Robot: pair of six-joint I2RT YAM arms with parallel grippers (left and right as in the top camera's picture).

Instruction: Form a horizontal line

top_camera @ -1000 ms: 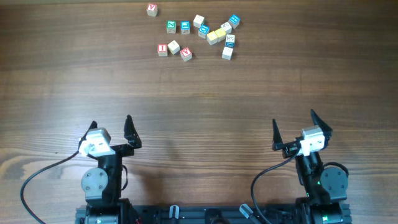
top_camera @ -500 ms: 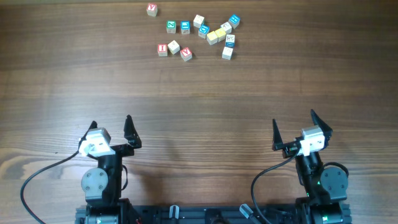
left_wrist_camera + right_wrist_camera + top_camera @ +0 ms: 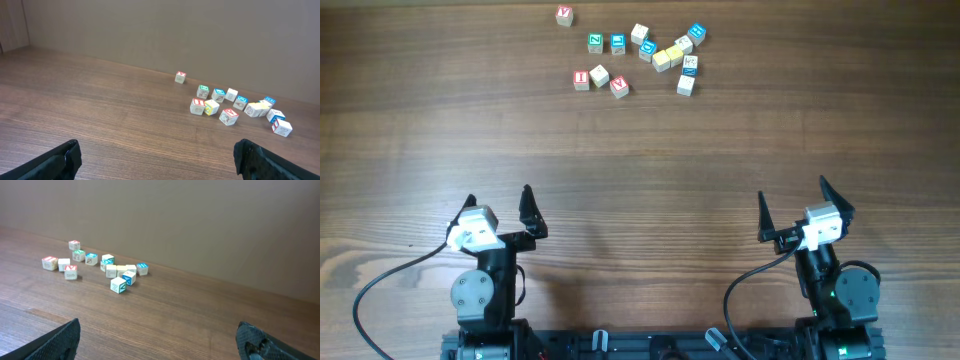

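Note:
Small wooden letter cubes lie scattered at the far side of the table, and no horizontal line shows among them. A red-lettered cube [image 3: 564, 15] sits alone at the far left. Two more red-lettered cubes [image 3: 581, 79] [image 3: 619, 87] flank a plain pale cube [image 3: 599, 75]. To the right are a yellow cube [image 3: 662, 60] and a white dark-marked cube [image 3: 685, 85]. My left gripper [image 3: 498, 195] [image 3: 157, 150] and right gripper [image 3: 791, 190] [image 3: 157, 325] both stand open and empty near the front edge, far from the cubes.
A green-lettered cube [image 3: 595, 42] and blue-lettered cubes [image 3: 617, 43] [image 3: 696, 33] are mixed into the cluster. Bare wooden table [image 3: 640, 150] stretches between the grippers and the cubes. A wall rises just behind the cubes in both wrist views.

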